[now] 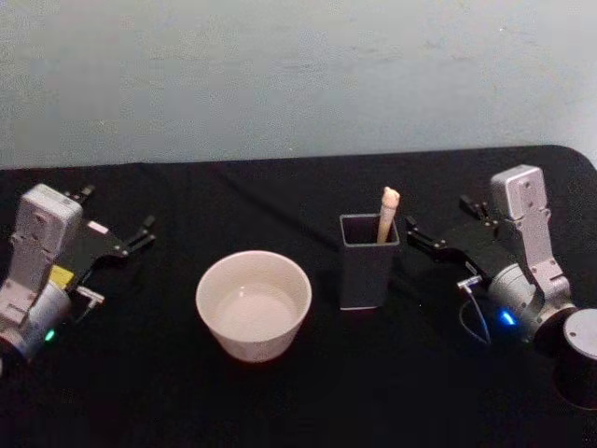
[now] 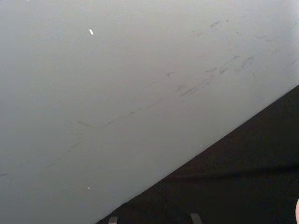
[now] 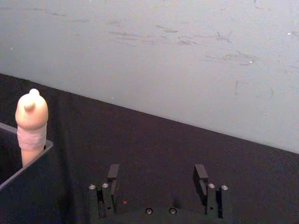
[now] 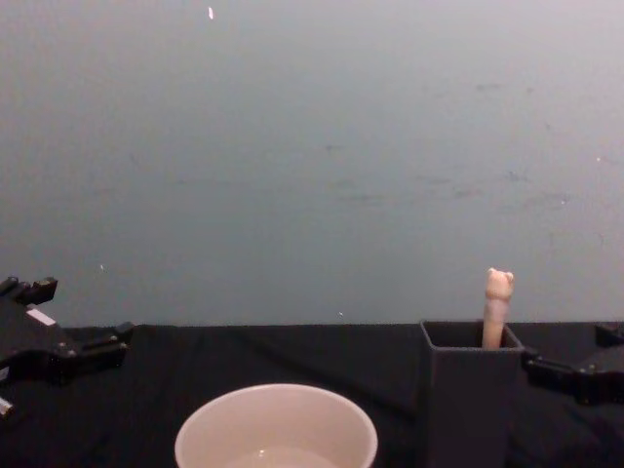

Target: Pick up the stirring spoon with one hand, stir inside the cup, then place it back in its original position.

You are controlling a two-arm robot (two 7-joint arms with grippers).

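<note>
The cup (image 1: 253, 304), a wide cream-white one with a little pale liquid at the bottom, stands nearest the camera on the black desk (image 1: 280, 196). Just to its right is the dark grey holder (image 1: 367, 260), with the spoon (image 1: 387, 214) upright in its far right corner and only the beige bear-topped handle showing above the rim. The right end effector (image 1: 417, 233) sits just beside the holder with its fingers spread wide and nothing between them; the left end effector (image 1: 142, 233) rests well off to the left of the cup, also empty and parted. The step in hand looks like the pickup, and the right arm is the natural choice. It should come in above the holder's rim, close on the handle below the bear head, then lift straight up so the hidden bowl clears the walls without tipping the holder.
</note>
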